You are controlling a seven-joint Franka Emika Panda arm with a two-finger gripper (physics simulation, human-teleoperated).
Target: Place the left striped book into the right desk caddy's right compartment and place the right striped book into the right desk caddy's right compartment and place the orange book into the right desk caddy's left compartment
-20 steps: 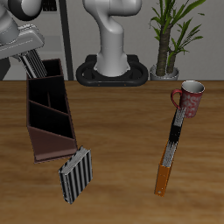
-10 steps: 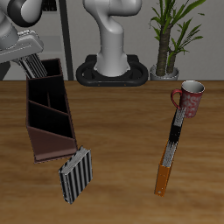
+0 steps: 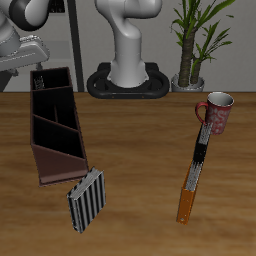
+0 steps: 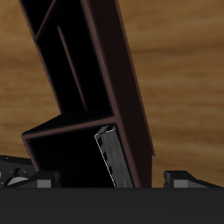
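With the gripper seen spread and empty over the right desk caddy, where one striped book is stood, the other striped book, standing upright at the caddy's 5 o'clock, is judged light, stiff and thin, and best pinched across its thickness.

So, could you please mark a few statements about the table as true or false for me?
1. A striped book stands on the table by the desk caddy. True.
2. The orange book is inside the caddy. False: it lies on the table, in line with a black book.
3. The gripper is open. True.
4. The mug lies on its side. False: it stands upright.
5. A thin book stands inside a caddy compartment. True, in the wrist view.
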